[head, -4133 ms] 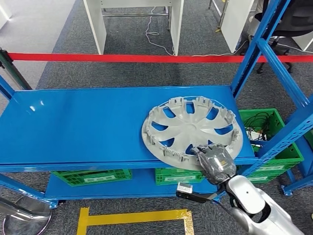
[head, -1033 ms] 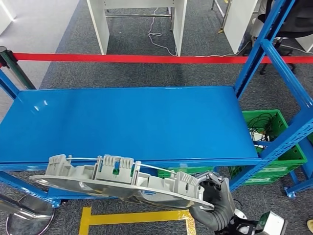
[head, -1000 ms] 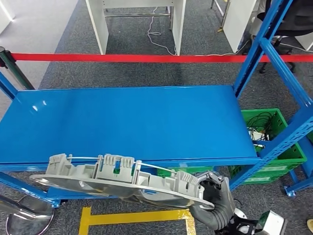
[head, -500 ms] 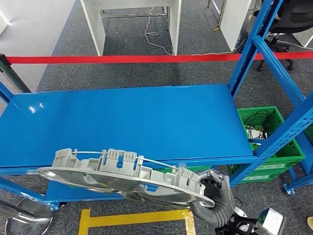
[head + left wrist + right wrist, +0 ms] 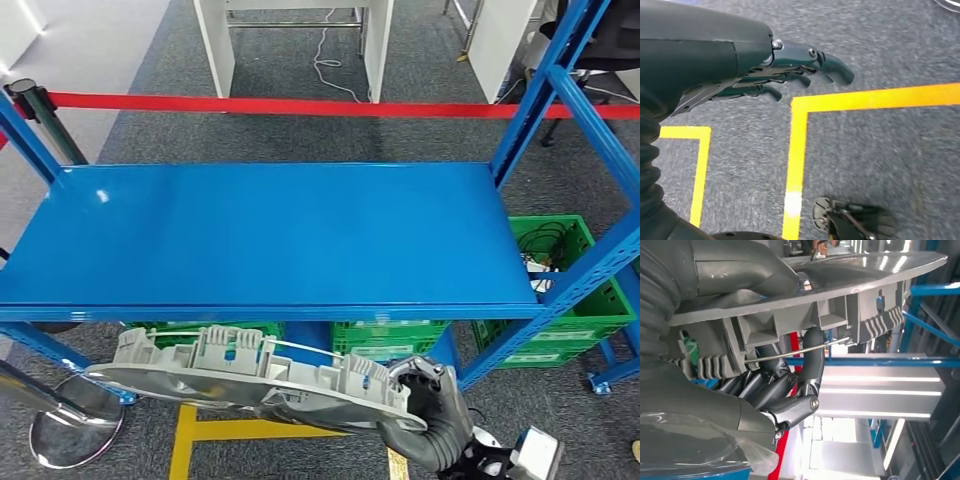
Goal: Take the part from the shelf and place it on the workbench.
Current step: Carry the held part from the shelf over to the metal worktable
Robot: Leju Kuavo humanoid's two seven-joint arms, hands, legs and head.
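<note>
The part is a grey plastic wheel cover (image 5: 249, 378), held almost upright in front of and below the blue shelf (image 5: 272, 235), with its clip side facing the shelf. My right hand (image 5: 429, 418) grips its right rim. In the right wrist view the fingers (image 5: 791, 385) curl around the rim (image 5: 836, 310) and its wire ring. My left hand (image 5: 791, 70) hangs over the carpet, with its fingers loosely bent and nothing in them.
Green crates (image 5: 573, 290) stand under and to the right of the shelf, beside blue uprights (image 5: 543, 90). A red barrier tape (image 5: 302, 106) runs behind the shelf, with white furniture beyond. Yellow floor tape (image 5: 249, 430) and a chrome post base (image 5: 72, 420) lie below.
The cover has come off the shelf and now hangs below its front edge in my right hand. The whole picture shifted slightly, so the camera moved; the cover sits lower in view.
</note>
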